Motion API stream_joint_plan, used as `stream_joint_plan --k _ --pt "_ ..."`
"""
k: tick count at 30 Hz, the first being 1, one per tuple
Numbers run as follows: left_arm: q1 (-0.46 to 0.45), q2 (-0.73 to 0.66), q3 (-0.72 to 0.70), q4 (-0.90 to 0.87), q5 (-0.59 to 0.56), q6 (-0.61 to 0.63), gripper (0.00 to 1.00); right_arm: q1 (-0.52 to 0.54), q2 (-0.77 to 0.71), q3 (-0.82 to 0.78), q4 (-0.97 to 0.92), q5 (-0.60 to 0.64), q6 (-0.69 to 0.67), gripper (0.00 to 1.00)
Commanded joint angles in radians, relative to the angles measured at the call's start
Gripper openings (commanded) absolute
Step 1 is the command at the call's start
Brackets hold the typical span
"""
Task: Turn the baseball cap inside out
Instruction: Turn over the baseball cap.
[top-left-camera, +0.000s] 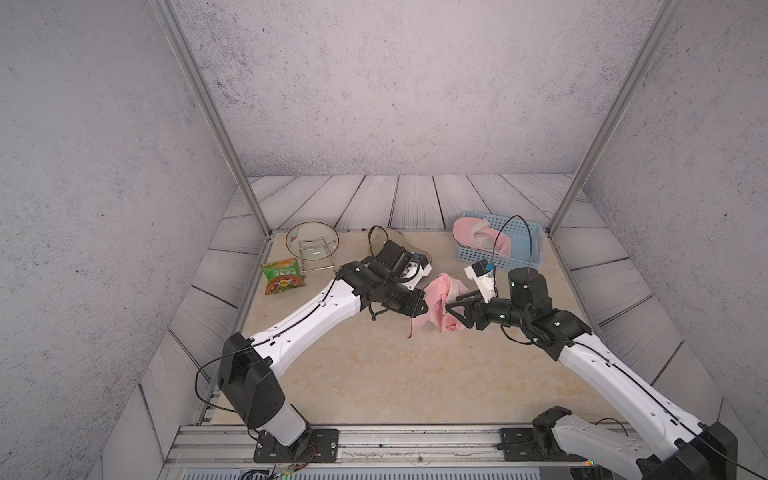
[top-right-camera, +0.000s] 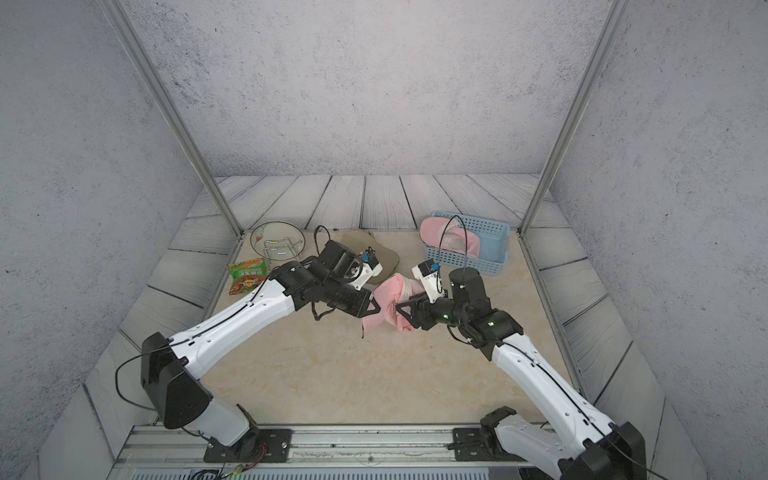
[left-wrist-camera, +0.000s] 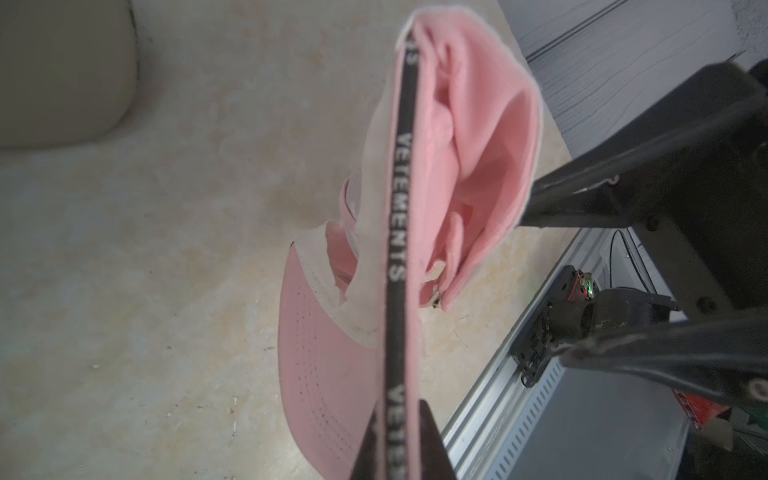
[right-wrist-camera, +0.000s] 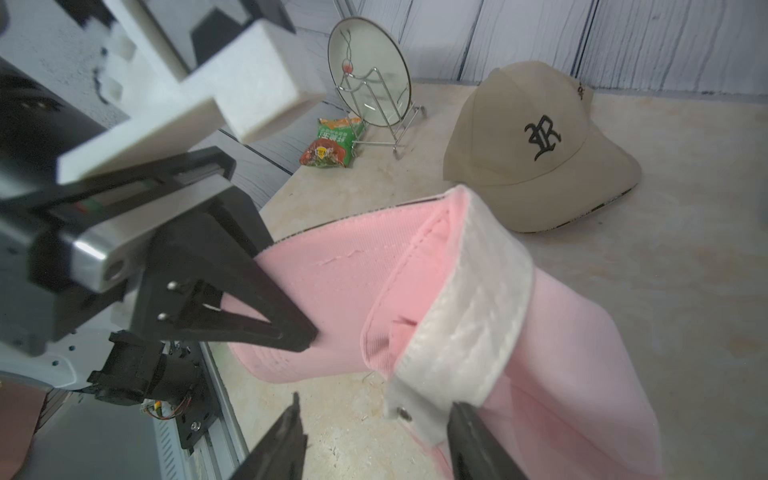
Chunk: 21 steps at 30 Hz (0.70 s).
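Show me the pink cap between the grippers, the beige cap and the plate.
pink cap (right-wrist-camera: 340, 282): right wrist view, on its crown fabric.
beige cap (right-wrist-camera: 540, 141): right wrist view, on the embroidered letter.
plate (right-wrist-camera: 386, 58): right wrist view, on its bare face.

Matt pink cloth cap (top-left-camera: 437, 291), glossy plate (top-left-camera: 307, 232), blue plastic basket (top-left-camera: 484, 254)

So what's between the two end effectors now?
The pink cap, clamped by the left end effector; the right end effector is open. Seen in both top views.
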Motion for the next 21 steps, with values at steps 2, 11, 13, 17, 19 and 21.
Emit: stream_joint_plan --k 2,11,13,17,19,21 --pt "0.000 0.012 0.025 -0.043 0.118 -0.024 0.00 0.046 0.079 0.016 -0.005 0.219 0.027 0.59" --pt "0.028 -0.050 -0.029 0.009 0.218 -0.025 0.00 0.051 0.247 0.118 -0.212 0.742 0.098 0.58" --pt "0.043 -0.058 -0.052 0.023 0.235 -0.030 0.00 0.051 0.264 0.122 -0.234 0.844 0.115 0.58" --pt "0.087 -0.067 -0.107 0.058 0.291 -0.045 0.00 0.049 0.287 0.120 -0.237 0.979 0.141 0.58" --pt "0.110 -0.071 -0.144 0.095 0.326 -0.059 0.00 0.050 0.311 0.124 -0.235 1.018 0.137 0.59" --pt "0.125 -0.066 -0.184 0.139 0.372 -0.075 0.00 0.048 0.347 0.139 -0.244 1.030 0.131 0.59"
